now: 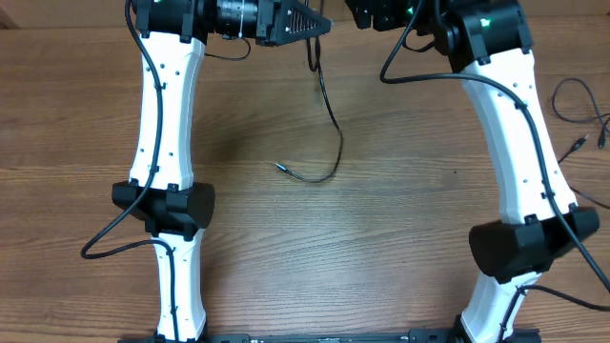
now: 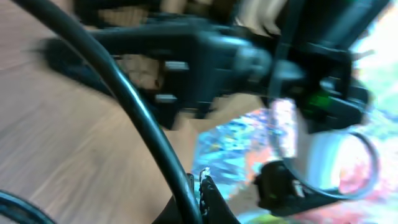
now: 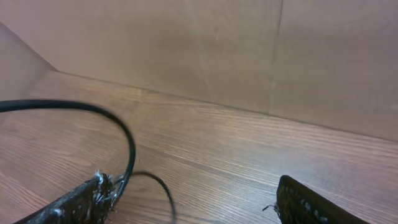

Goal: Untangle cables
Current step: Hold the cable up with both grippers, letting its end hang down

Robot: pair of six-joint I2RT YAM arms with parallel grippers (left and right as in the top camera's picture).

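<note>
A thin black cable (image 1: 334,124) hangs from my left gripper (image 1: 319,27) at the top middle and curves down onto the wooden table. Its silver-tipped plug (image 1: 280,167) lies on the wood. In the left wrist view the left gripper (image 2: 200,177) is shut on this cable (image 2: 137,106), which runs up and to the left. My right gripper (image 1: 376,14) is just right of the left one. In the right wrist view the right gripper (image 3: 189,193) stands wide open, and a cable (image 3: 127,140) loops beside its left finger (image 3: 81,199) with nothing between the fingers.
More thin black cables (image 1: 572,95) lie at the table's right edge, with small plug ends (image 1: 579,145) near the right arm (image 1: 519,133). A plain brown wall (image 3: 249,56) rises behind the table. The left arm (image 1: 167,114) stands at the left.
</note>
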